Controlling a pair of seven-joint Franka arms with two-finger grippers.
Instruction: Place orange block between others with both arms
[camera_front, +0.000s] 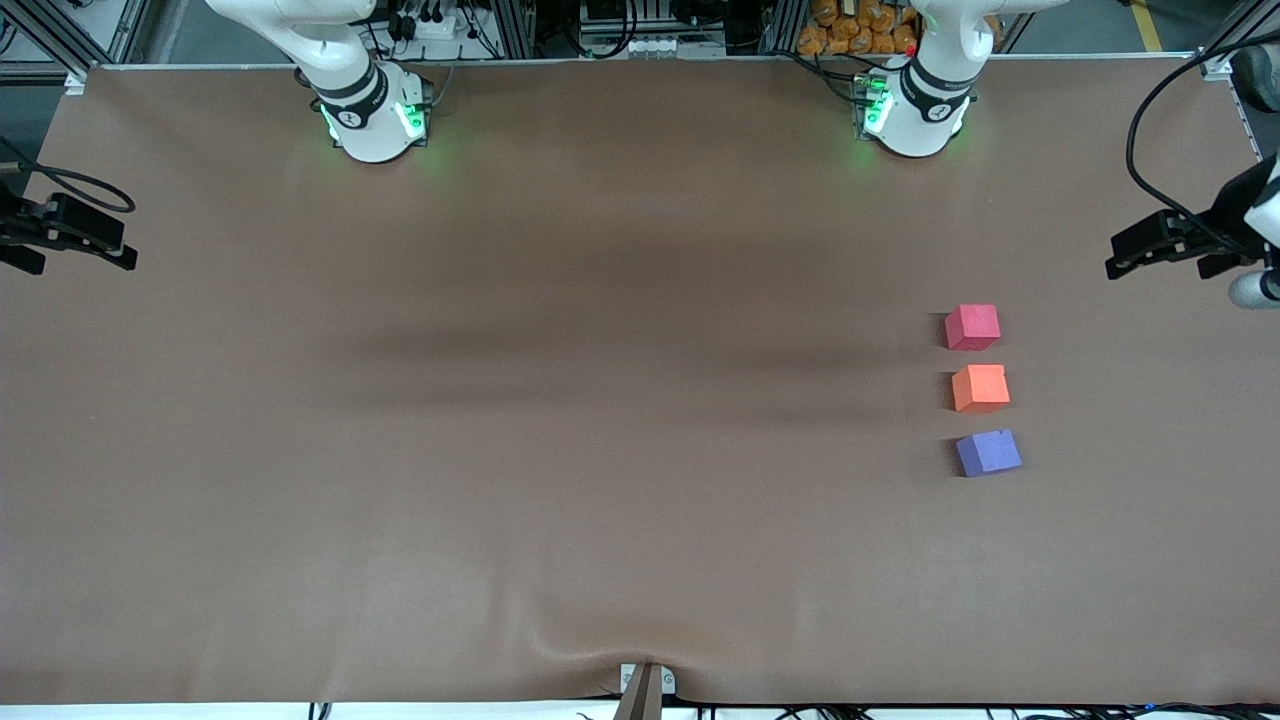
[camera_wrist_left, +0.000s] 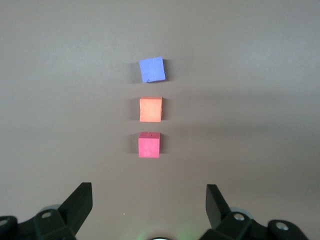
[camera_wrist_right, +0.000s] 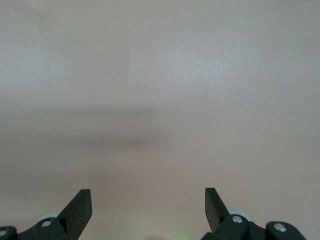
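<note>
Now: orange block (camera_front: 980, 388) between cubes | left gripper (camera_wrist_left: 149, 200) wide, apart | right gripper (camera_wrist_right: 148, 202) wide

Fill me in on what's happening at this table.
Nothing is being handled right now. The orange block already sits on the table in a row between the red block and the purple block, toward the left arm's end. The left gripper and right gripper are both open and empty, only the right arm waiting.

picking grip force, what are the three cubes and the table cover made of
Orange block, pinkish-red cube and purple-blue cube: probably foam, matte, with no shine and slightly soft edges. Table cover: looks like brown fabric or a thin mat, dull, rippled at the edge nearest the front camera.
</note>
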